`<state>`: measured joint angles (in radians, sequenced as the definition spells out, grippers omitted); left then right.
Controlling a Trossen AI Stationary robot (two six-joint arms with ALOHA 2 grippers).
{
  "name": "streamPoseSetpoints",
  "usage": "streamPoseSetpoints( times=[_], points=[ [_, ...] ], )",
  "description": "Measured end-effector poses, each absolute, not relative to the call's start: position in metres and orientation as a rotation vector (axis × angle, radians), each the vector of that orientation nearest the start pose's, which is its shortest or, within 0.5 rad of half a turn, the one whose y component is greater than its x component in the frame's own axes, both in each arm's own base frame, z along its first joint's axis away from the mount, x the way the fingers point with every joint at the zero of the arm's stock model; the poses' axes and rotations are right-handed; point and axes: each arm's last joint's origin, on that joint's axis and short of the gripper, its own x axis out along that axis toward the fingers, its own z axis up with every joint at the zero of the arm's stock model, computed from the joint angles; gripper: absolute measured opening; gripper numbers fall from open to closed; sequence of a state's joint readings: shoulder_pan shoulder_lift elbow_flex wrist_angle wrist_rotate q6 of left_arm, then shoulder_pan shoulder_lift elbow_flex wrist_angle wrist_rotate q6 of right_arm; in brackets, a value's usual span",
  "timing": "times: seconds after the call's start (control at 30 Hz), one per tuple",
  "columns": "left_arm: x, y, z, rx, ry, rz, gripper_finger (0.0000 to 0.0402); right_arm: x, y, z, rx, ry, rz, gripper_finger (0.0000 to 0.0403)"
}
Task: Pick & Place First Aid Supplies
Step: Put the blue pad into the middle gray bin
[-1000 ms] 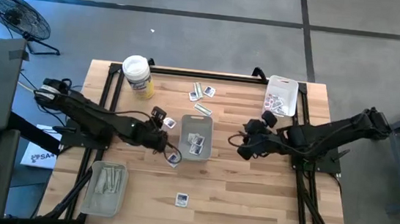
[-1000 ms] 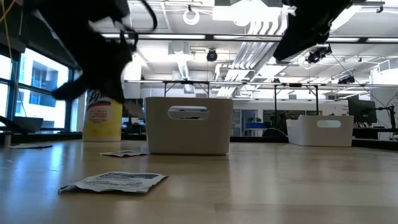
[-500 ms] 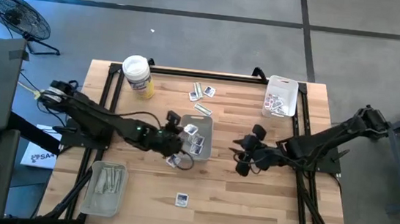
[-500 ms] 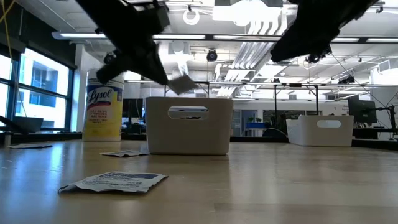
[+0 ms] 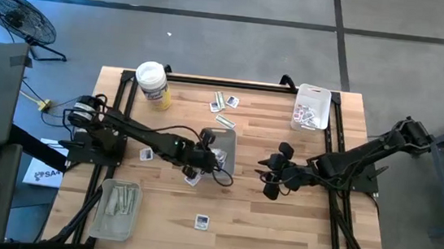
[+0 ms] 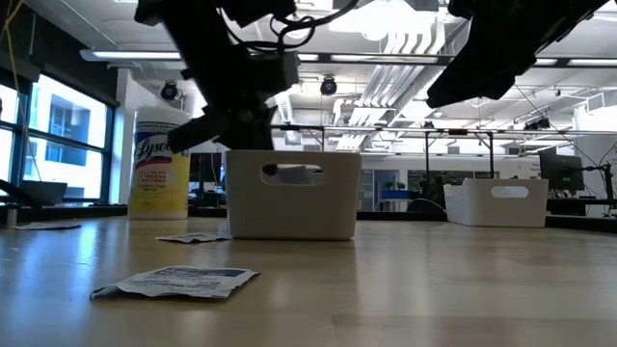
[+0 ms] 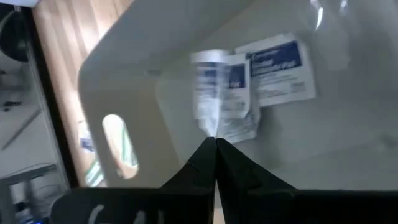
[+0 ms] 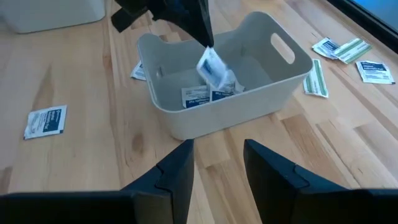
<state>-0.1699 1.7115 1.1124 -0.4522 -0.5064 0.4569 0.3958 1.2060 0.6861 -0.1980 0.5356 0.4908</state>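
Note:
My left gripper (image 8: pixel 206 42) is shut on a small white packet with blue print (image 8: pixel 212 66), one of the first aid supplies, and hangs over the open white bin (image 8: pixel 273 93) at the table's middle (image 5: pixel 226 167). Two more such packets (image 8: pixel 198 96) lie flat on the bin's floor (image 7: pixel 277 62). Other packets lie loose on the wood: one near the front (image 5: pixel 202 221), one by the bin's near left corner (image 5: pixel 192 179), several behind it (image 5: pixel 224 102). My right gripper (image 8: pixel 217 163) stands open to the right of the bin (image 5: pixel 270 178), pointing at it, nothing between its fingers. My left gripper pinches the packet's upper edge (image 8: pixel 208 52) between its two fingertips (image 7: pixel 216 142). The fingers slant down from the table's left. The packet hangs below them inside the bin's opening, clear of the packets on the floor.
A white-lidded round tub with a yellow label (image 5: pixel 153 81) stands at the far left. A clear tray with narrow strips (image 5: pixel 116 208) sits at the near left, another tray with packets (image 5: pixel 312 107) at the far right. Bare wood lies in front of the bin.
My left gripper has carried the packet toward the table's right edge, from beside the bin's left wall to over its opening, tipping further down. My right gripper has sunk a little and tipped down toward the bin.

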Motion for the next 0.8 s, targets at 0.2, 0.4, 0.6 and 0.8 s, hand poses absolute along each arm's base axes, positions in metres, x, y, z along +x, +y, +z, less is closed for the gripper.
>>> streamPoseSetpoints(
  times=[0.2, 0.4, 0.6, 0.8],
  points=[
    [0.339, -0.045, 0.193, 0.728, 1.052, 0.062, 0.0028, 0.225, 0.078, 0.220, 0.155, 0.591, -0.278, 0.0133],
    [0.335, -0.044, 0.197, 0.782, 1.073, 0.125, 0.0088, 0.225, 0.079, 0.220, 0.163, 0.592, -0.270, 0.0133],
    [0.305, -0.070, 0.222, 0.710, 1.068, 0.103, 0.0101, 0.225, 0.079, 0.219, 0.172, 0.602, -0.251, 0.0133],
    [0.275, -0.116, 0.223, 0.457, 1.056, 0.023, 0.0089, 0.227, 0.088, 0.223, 0.138, 0.552, -0.212, 0.0133]
  ],
)
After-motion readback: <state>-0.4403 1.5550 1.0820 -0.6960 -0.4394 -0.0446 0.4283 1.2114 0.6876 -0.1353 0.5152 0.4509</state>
